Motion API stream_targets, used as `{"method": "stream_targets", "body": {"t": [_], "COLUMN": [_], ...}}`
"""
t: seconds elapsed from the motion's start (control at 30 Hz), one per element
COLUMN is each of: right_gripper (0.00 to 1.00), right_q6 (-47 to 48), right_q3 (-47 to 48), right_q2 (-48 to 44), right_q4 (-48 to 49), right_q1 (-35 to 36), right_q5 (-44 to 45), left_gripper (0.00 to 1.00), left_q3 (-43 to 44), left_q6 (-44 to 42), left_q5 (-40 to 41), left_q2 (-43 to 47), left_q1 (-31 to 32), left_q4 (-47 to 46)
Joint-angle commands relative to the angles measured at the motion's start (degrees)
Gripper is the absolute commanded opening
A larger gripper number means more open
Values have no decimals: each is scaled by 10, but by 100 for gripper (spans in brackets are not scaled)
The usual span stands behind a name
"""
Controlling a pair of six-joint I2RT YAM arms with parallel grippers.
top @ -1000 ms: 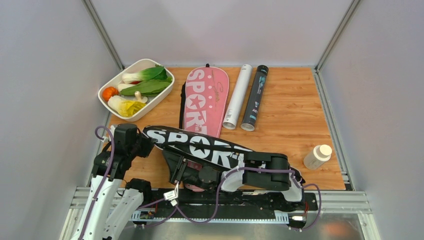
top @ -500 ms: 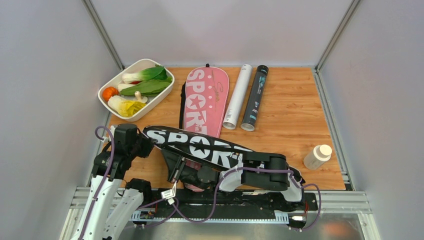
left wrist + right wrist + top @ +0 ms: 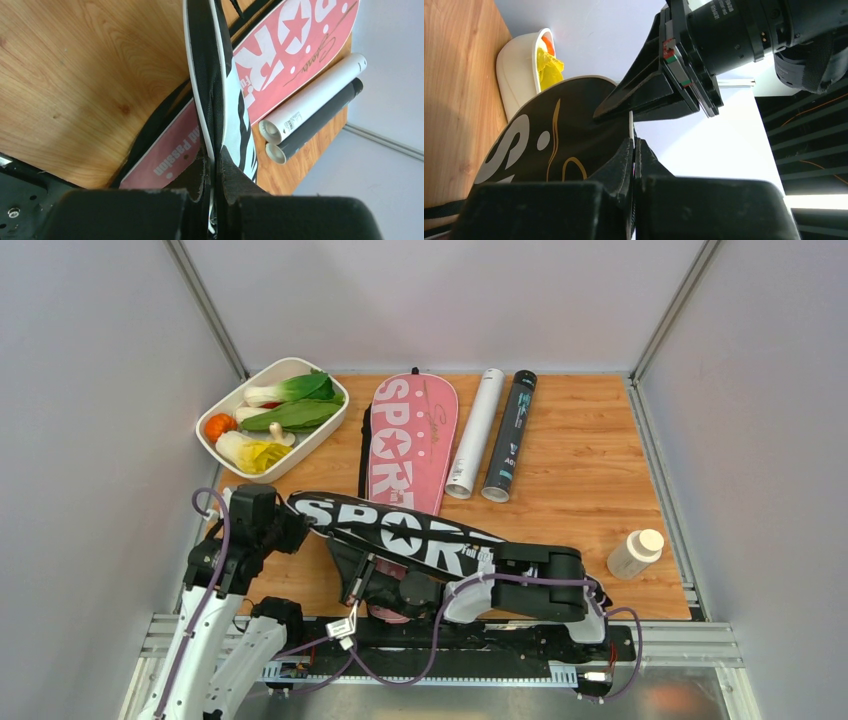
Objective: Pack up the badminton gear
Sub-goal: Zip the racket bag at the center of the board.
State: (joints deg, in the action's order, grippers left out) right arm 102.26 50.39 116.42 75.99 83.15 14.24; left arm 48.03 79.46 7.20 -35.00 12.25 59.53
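A black "SPORT" cover (image 3: 400, 532) hangs on edge over the near table, held by both grippers near its left end. My left gripper (image 3: 291, 520) is shut on its left tip, and the left wrist view shows the cover's rim (image 3: 210, 75) pinched in the left gripper (image 3: 216, 162). My right gripper (image 3: 346, 564) reaches in from the right, low under the cover. In the right wrist view the right gripper (image 3: 634, 145) is shut on the cover's thin white edge (image 3: 630, 122). A pink "SPORT" cover (image 3: 412, 440) lies flat behind. A white tube (image 3: 475, 435) and a black tube (image 3: 510, 435) lie beside it.
A white dish of vegetables (image 3: 318, 435) stands at the back left. A small white bottle with a tan cap (image 3: 634, 553) stands near the right front. A pink lettered piece (image 3: 165, 155) lies under the black cover. Grey walls close in on three sides.
My right gripper's jaws have closed on the black cover's edge. The right arm shifted slightly; the left arm and the cover stayed where they were.
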Motion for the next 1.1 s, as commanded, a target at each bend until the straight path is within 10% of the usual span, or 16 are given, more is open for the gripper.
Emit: {"method": "stream_targets", "body": {"t": [0.0,0.67,1.07], "right_gripper": [0,0,0], "right_q6": [-49,-274,-508], "right_q3": [-36,-141,-239], "right_q2": [-79,-259,-561], "right_q4": [13,-147,-526], "right_q1": [-2,41,54], "right_q5": [9,140,238], "left_gripper": [0,0,0], "left_q3": [53,103,222], "left_q6": [-17,-61,-38], "left_q5": [62,195,294], "left_q2": [-4,-72,-156], "left_q1": [-1,-1,-1], "left_q4": [21,-47,25]}}
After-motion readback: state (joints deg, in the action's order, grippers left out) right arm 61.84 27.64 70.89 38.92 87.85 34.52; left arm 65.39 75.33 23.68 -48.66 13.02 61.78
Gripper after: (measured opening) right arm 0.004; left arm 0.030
